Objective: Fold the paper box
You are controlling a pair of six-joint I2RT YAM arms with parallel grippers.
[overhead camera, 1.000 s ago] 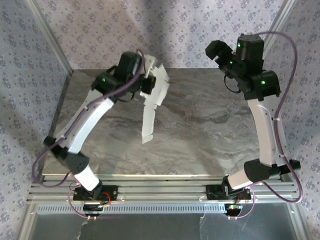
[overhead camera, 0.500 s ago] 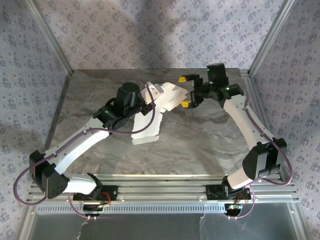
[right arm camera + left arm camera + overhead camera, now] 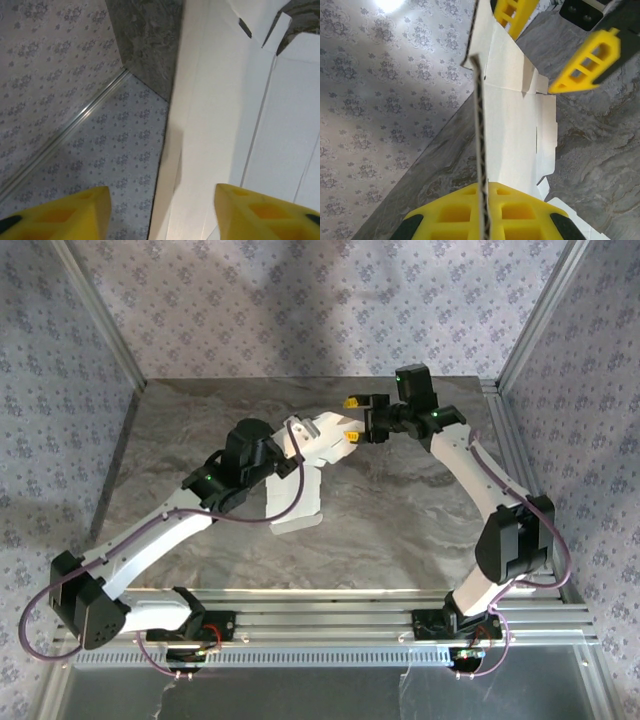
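Right now my left gripper (image 3: 293,450) pinches the white die-cut cardboard paper box (image 3: 297,498) up over the grey marbled table (image 3: 420,510). Its far flap sits edge-on between the half-parted, empty jaws of my right gripper (image 3: 352,418).

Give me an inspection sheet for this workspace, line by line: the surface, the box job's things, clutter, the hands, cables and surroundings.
Surface: grey marbled tabletop.
Job's things: paper box, a white die-cut sheet, not yet folded up, raised between the arms; cannot tell whether its lower end touches the tabletop.
Clutter: nothing seen.
Hands: left hand shut on the sheet's edge; right hand open, straddling the sheet's far edge.
Cables: purple cables loop loosely beside both arms.
Surroundings: patterned wall covering; aluminium frame.
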